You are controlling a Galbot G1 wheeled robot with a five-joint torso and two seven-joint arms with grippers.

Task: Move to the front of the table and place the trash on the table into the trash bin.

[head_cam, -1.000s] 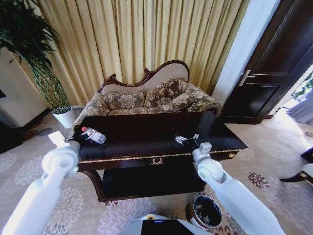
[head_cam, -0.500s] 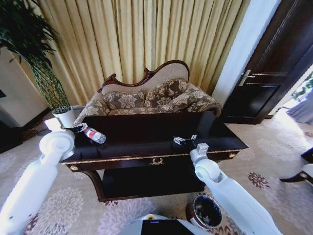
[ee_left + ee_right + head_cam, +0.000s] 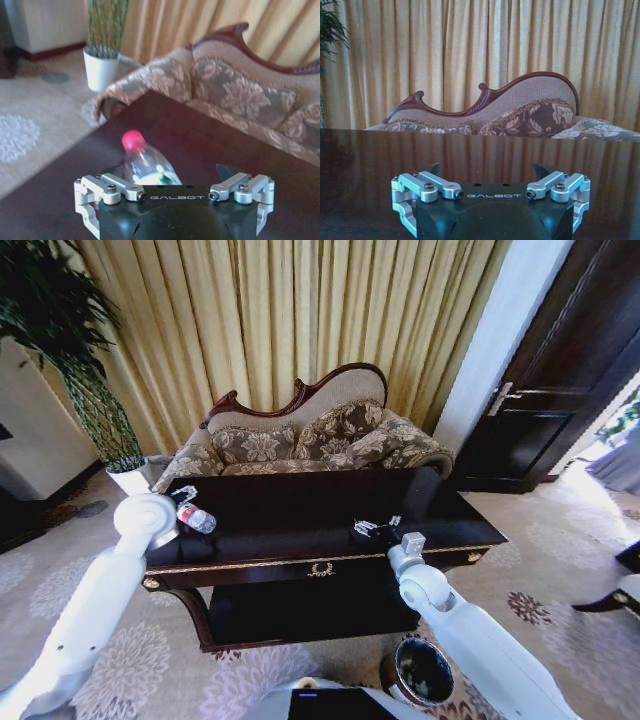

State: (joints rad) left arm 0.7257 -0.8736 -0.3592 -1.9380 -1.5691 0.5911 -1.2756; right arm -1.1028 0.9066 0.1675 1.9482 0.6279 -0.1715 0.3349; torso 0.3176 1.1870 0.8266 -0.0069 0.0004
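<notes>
Bottle (image 3: pixel 146 162) is lying on table (image 3: pixel 300 510); I am holding my left gripper (image 3: pixel 172 176), fingers apart, just over it; right gripper (image 3: pixel 490 172), also spread, is hovering beside scraps (image 3: pixel 372 528).

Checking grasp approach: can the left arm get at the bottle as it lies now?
Probably yes. The left gripper sits open just short of the bottle, which lies on its side near the table corner, nothing standing between them.
</notes>
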